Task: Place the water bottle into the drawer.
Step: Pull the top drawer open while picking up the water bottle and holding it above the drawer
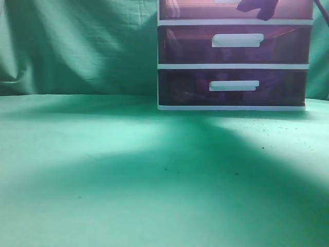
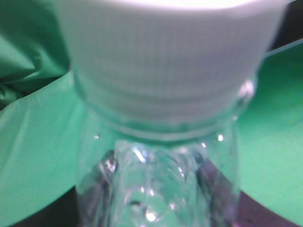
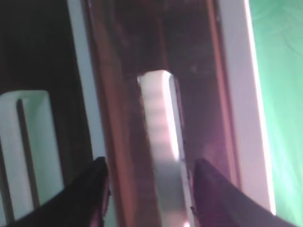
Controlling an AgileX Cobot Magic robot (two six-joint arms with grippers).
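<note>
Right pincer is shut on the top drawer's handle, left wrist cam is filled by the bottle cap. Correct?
Not quite. In the right wrist view the right pincer is open, a finger on each side of the drawer's white handle. The water bottle's cap does fill the left wrist view.

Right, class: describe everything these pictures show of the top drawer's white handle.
The white plastic bar handle is an elongated, round-ended strip that looks smooth and slightly glossy. It sits on the front of the translucent purple-brown top drawer of the white-framed unit. In the right wrist view it runs lengthwise between the two dark fingers of the open right claw, which flank it without visibly touching. In the exterior view only its lower edge shows, at the top of the frame.
</note>
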